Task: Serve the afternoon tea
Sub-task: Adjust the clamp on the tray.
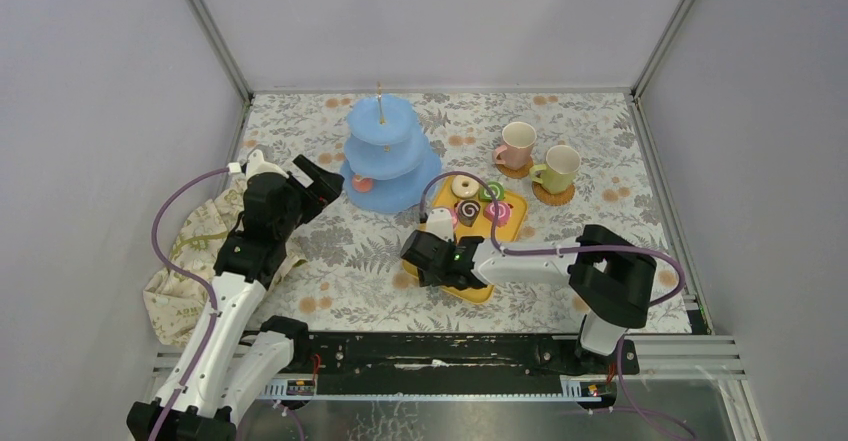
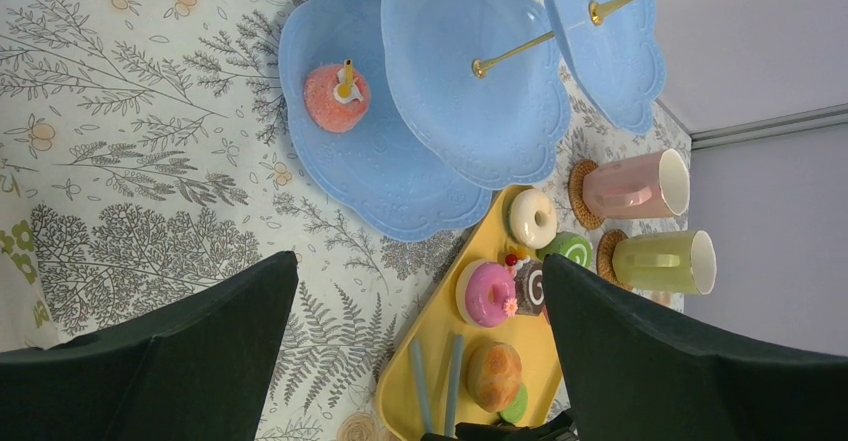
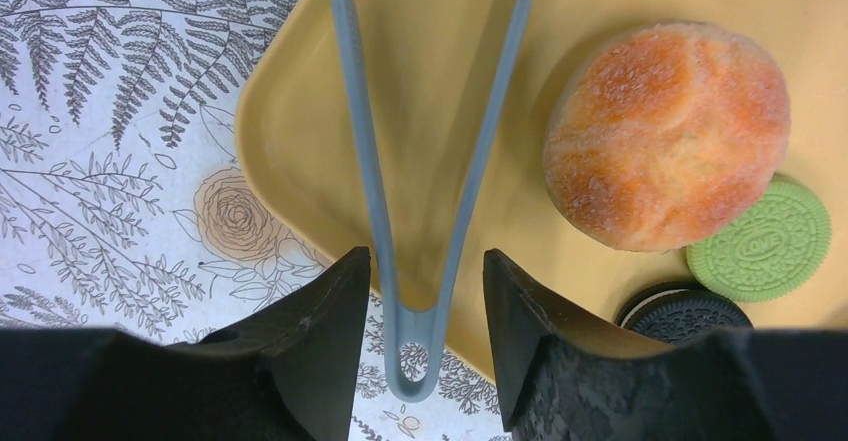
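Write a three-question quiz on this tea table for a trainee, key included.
1. True or false: the stand holds exactly one pastry.
2. What lies between the fingers of the right gripper? A. tongs B. a spoon C. a napkin
3. Which is nearer the stand: the pink mug or the green mug?
Key: 1 true; 2 A; 3 the pink mug.
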Available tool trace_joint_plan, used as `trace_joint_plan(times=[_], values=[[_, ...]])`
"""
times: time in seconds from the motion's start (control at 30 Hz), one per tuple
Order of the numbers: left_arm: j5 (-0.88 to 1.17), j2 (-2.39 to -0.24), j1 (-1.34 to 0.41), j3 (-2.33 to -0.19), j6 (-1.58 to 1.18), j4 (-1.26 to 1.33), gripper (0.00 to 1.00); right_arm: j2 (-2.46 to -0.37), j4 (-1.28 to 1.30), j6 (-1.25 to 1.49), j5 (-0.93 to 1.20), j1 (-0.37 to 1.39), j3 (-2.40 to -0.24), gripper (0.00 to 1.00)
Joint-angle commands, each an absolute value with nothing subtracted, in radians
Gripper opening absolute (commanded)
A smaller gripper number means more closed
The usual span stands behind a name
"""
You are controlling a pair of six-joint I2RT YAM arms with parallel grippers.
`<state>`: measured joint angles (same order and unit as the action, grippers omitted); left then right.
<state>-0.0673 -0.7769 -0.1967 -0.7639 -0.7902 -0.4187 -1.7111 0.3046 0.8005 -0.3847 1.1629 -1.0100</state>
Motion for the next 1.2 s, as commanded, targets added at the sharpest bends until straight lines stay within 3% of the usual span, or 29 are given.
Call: trace_joint_plan(times=[0.0, 0.33, 0.6, 0.63, 0.67, 0.7, 0.73, 0.77, 0.97, 1.17], values=[[-0.059, -0.777, -0.202, -0.754, -0.787, -0.36, 1.0, -1.719, 0.309, 0.781, -0.509, 1.197, -1.019, 0.53], [-0.071, -0.767, -0.203, -0.759, -0.778, -0.367, 1.0, -1.623, 0.301, 0.725, -0.75, 1.339, -1.022, 0.52], [-0.096, -0.759, -0.202, -0.751, -0.787, -0.368, 1.0, -1.53, 0.28, 0.831, -0.965, 1.379, -0.97, 0.44], [-0.095, -0.757, -0.202, -0.75, -0.786, -0.366, 1.0, -1.517, 0.263, 0.834, -0.962, 1.379, -0.956, 0.45], [-0.093, -0.757, -0.202, -0.75, -0.785, -0.365, 1.0, -1.506, 0.265, 0.83, -0.943, 1.379, -0.956, 0.53], [-0.093, -0.758, -0.202, -0.751, -0.782, -0.365, 1.0, -1.496, 0.269, 0.811, -0.915, 1.378, -0.96, 0.68], [-0.097, -0.757, -0.203, -0.751, -0.782, -0.365, 1.0, -1.485, 0.271, 0.794, -0.902, 1.379, -0.962, 0.91], [-0.103, -0.754, -0.203, -0.75, -0.782, -0.365, 1.0, -1.474, 0.243, 0.769, -0.894, 1.384, -0.948, 1.0], [-0.122, -0.738, -0.202, -0.741, -0.786, -0.365, 1.0, -1.416, 0.157, 0.717, -0.939, 1.418, -0.859, 0.99], [-0.129, -0.736, -0.204, -0.734, -0.797, -0.362, 1.0, -1.533, 0.227, 0.755, -1.009, 1.459, -0.911, 0.89]])
